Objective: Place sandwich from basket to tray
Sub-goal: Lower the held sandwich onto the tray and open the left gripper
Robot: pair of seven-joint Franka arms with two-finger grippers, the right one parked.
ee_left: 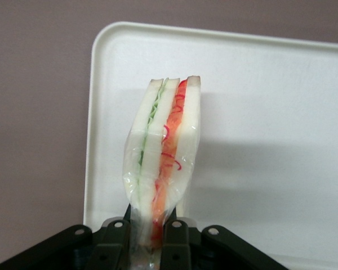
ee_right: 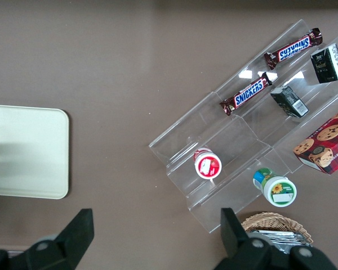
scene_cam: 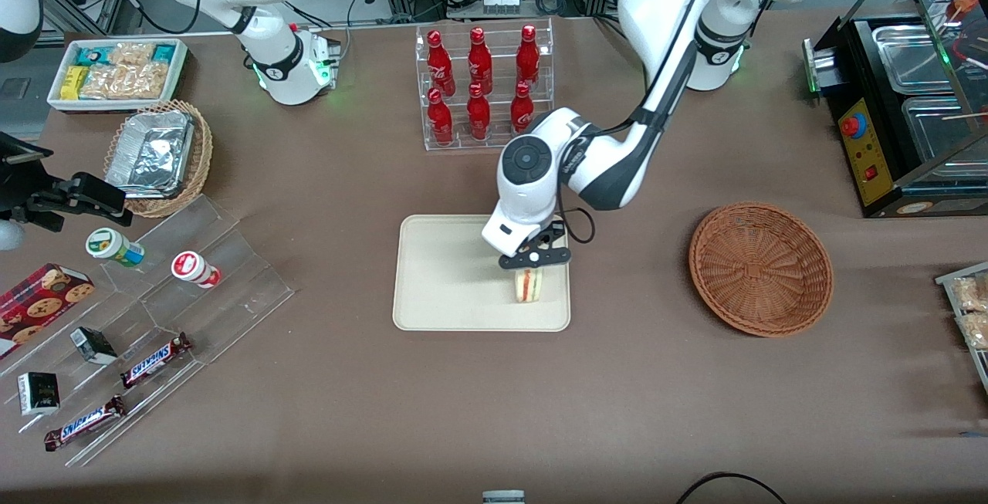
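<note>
The sandwich (scene_cam: 528, 285), a plastic-wrapped white wedge with red and green filling, stands on the cream tray (scene_cam: 440, 288) near its corner closest to the front camera and the basket. My left gripper (scene_cam: 531, 266) is directly above it, shut on the sandwich's upper end. In the left wrist view the black fingers (ee_left: 114, 236) clamp the wrapped sandwich (ee_left: 163, 140) over the tray (ee_left: 270, 112). The reddish-brown wicker basket (scene_cam: 760, 268) sits with nothing in it, toward the working arm's end of the table.
A clear rack of red bottles (scene_cam: 482, 87) stands farther from the front camera than the tray. A clear stepped stand with snack bars and cups (scene_cam: 147, 334), a tan basket with foil trays (scene_cam: 158, 157) and a white snack bin (scene_cam: 116, 72) lie toward the parked arm's end.
</note>
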